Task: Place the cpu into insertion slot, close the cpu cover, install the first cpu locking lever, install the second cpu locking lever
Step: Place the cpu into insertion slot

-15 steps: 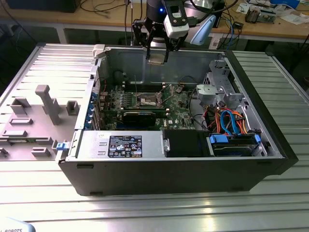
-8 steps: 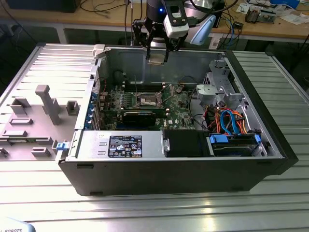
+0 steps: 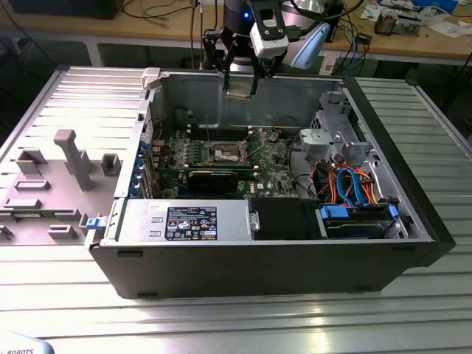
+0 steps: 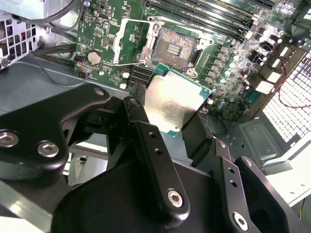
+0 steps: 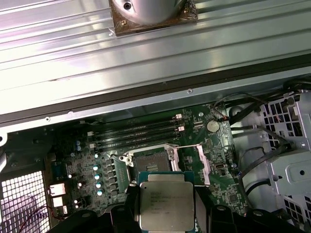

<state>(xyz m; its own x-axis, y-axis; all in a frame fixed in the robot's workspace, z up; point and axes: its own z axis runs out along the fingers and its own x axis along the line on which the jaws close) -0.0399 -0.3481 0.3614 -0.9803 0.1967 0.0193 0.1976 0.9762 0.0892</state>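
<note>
My gripper [image 3: 240, 82] hangs above the open computer case, shut on the cpu [image 3: 240, 90], a flat silvery square held by two opposite edges. In both wrist views the black fingers [image 4: 137, 116] clamp the cpu [image 4: 171, 102] on either side. Under it on the green motherboard [image 3: 274, 158] lies the insertion slot [image 4: 177, 47], bare, with its contact field exposed. The cpu cover [image 4: 120, 43], a thin metal frame, stands swung open beside the slot. In the first wrist view the cpu [image 5: 165, 201] hovers just short of the slot [image 5: 148, 160], with the cover [image 5: 204, 167] next to it.
The case's walls [image 3: 258, 258] ring the board. A power supply [image 3: 184, 221] sits at the front. A drive cage with blue and orange cables [image 3: 354, 192] fills the exterior view's right. Memory slots [image 5: 136, 132] run beside the socket. A grey fixture [image 3: 70, 158] stands outside, on the exterior view's left.
</note>
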